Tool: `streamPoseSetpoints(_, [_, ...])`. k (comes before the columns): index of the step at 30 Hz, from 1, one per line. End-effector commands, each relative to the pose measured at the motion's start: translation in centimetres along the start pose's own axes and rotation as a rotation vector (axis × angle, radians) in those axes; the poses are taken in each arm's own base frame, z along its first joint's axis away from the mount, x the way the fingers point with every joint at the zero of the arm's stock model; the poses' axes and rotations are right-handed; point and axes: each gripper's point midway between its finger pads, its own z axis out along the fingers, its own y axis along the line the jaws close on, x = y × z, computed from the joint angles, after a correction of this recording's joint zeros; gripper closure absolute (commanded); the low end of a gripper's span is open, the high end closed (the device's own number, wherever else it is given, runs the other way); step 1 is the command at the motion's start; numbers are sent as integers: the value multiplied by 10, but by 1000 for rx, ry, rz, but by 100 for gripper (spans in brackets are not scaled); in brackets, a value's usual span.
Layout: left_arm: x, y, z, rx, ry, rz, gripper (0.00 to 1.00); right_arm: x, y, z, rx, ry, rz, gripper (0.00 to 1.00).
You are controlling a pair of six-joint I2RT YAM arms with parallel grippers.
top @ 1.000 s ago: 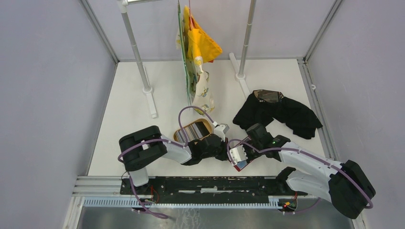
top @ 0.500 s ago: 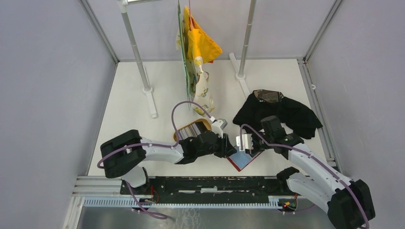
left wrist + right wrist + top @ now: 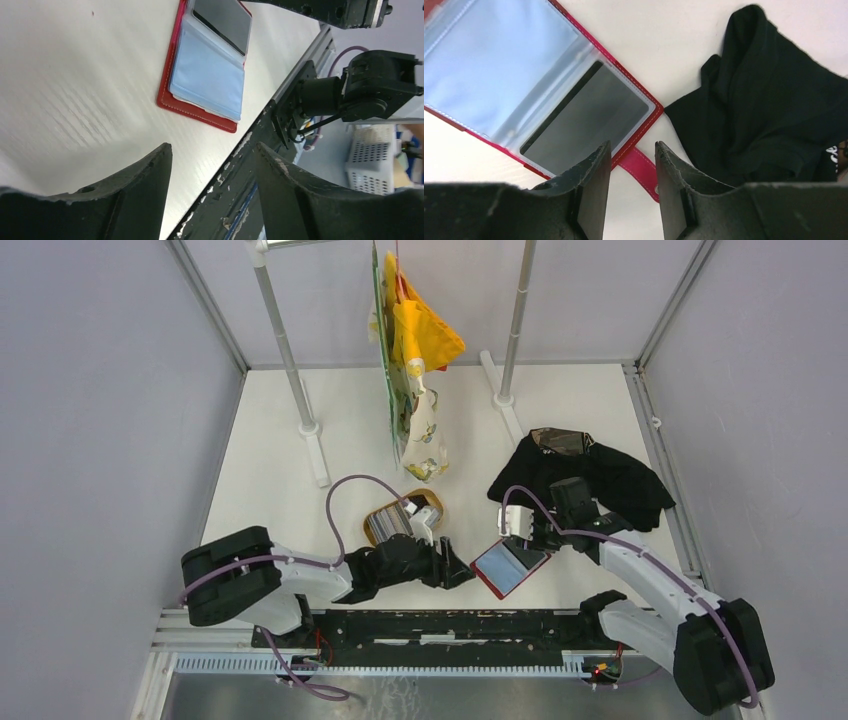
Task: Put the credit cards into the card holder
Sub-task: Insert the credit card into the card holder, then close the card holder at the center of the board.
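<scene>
Card holder (image 3: 510,567): lies open flat by near edge of counter (image 3: 270,490), sleeves exposed for loading | dark card (image 3: 584,120): already sleeved | left hand (image 3: 452,568): spread, empty | right hand (image 3: 631,150): parted, empty

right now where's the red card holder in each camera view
top external: the card holder lies open on the table, low and right of centre.
left wrist: upper middle, running off the top edge.
right wrist: upper left, filling that corner.
shared landmark: the dark card in its clear sleeve, seen in the left wrist view too.
</scene>
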Motion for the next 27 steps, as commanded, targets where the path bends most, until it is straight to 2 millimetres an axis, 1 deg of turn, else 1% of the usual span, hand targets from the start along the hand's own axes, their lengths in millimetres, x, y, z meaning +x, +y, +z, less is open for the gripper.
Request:
streamPoseSetpoints(1, [-4, -28, -1, 160, -41, -174, 32, 12, -11, 0, 45, 65, 27, 57])
streamPoseSetpoints(6, [9, -22, 5, 147, -20, -280, 30, 24, -7, 4, 32, 118, 39, 60])
streamPoseSetpoints(8, [18, -15, 11, 98, 9, -301, 30, 29, -5, 5, 19, 136, 45, 61])
streamPoseSetpoints(11, [29, 3, 21, -47, 31, -314, 29, 33, 1, 7, -16, 157, 53, 62])
streamPoseSetpoints(15, [38, 14, 25, -180, 40, -312, 27, 37, 9, 10, -57, 171, 65, 64])
streamPoseSetpoints(19, [39, 20, 28, -199, 20, -347, 25, 39, 13, 11, -79, 178, 72, 65])
streamPoseSetpoints(22, [37, 19, 33, -182, 1, -359, 25, 39, 16, 12, -95, 177, 79, 66])
streamPoseSetpoints(27, [35, 16, 45, -139, 6, -378, 26, 40, 22, 14, -129, 183, 86, 67])
